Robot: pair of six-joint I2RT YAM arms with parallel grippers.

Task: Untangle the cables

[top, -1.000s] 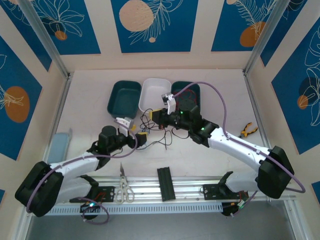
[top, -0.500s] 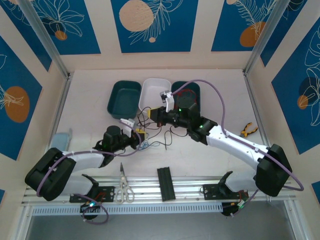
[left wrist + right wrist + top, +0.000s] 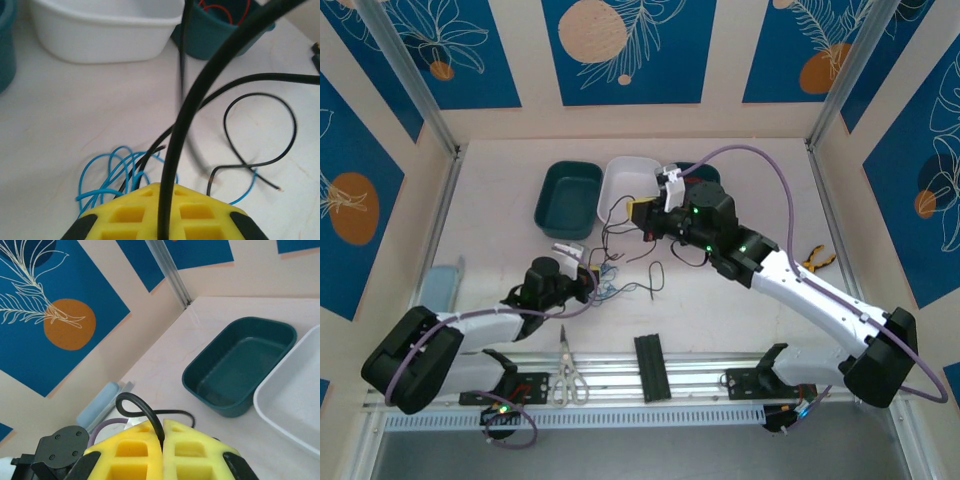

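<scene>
Where the table meets the back wall, three trays stand in a row: a dark teal tray (image 3: 568, 198) on the left, a white tray (image 3: 623, 185) just beside it, and a second teal tray (image 3: 220, 30) partly hidden behind the right arm. Scissors (image 3: 566, 378) and a black block (image 3: 652, 367) lie on the rail at the near edge, and orange-handled pliers (image 3: 815, 262) lie off to the right, well apart from the work. The cables (image 3: 620, 255) sprawl on the table in front of the white tray, between the two grippers. A blue cable (image 3: 107, 172) is bunched in small loops, a black cable (image 3: 260, 130) curls into an open loop beside it, and a red cable (image 3: 220, 7) is coiled inside the second teal tray. The left gripper (image 3: 160, 212) is closed, its yellow fingers pinching a strand of black cable that rises steeply from them. The right gripper (image 3: 162, 442) is likewise clamped on a strand of black cable, near the front of the white tray.
</scene>
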